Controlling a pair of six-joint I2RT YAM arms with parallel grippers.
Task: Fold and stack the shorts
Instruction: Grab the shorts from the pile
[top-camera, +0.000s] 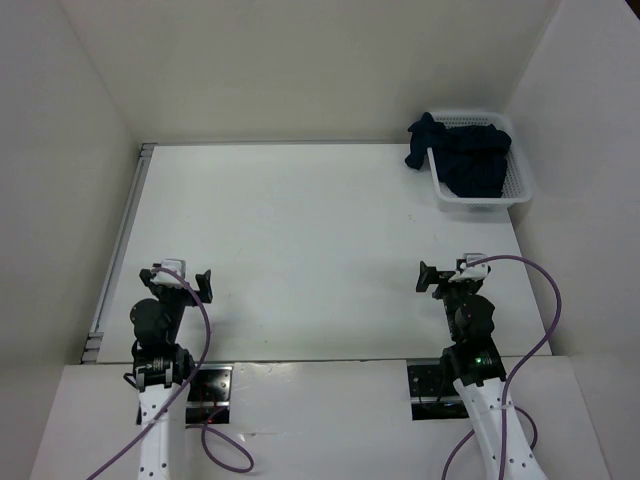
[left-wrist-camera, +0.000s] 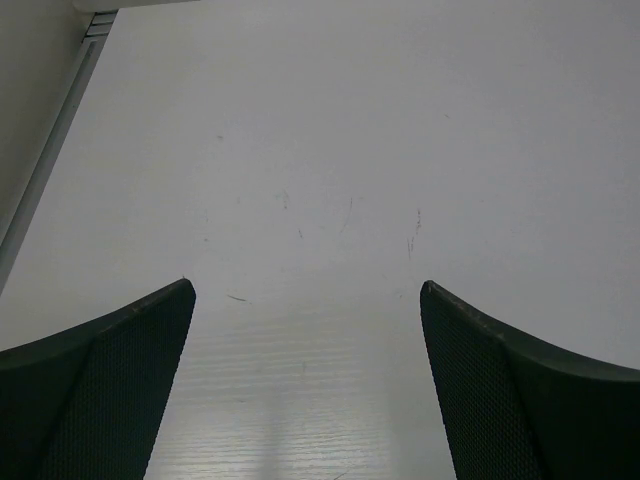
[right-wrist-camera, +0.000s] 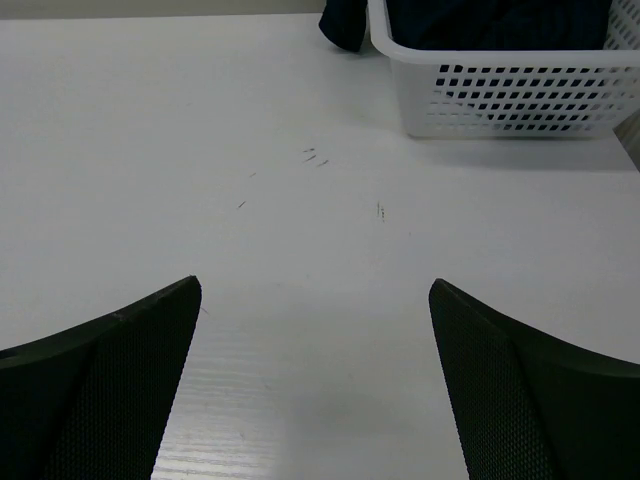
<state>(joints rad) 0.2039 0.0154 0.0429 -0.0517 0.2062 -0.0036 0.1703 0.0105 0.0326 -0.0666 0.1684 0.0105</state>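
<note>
Dark navy shorts (top-camera: 470, 155) lie bunched in a white perforated basket (top-camera: 520, 190) at the table's far right; one piece hangs over its left rim. In the right wrist view the basket (right-wrist-camera: 500, 95) and the dark cloth (right-wrist-camera: 345, 25) show at the top. My left gripper (top-camera: 182, 277) is open and empty near the front left of the table, far from the basket; its jaws (left-wrist-camera: 308, 290) stand wide over bare table. My right gripper (top-camera: 445, 275) is open and empty at the front right, well short of the basket, with wide jaws (right-wrist-camera: 315, 285).
White walls enclose the table on the left, back and right. A metal rail (top-camera: 120, 240) runs along the table's left edge and shows in the left wrist view (left-wrist-camera: 50, 150). The white tabletop (top-camera: 310, 240) lies between the arms and the basket.
</note>
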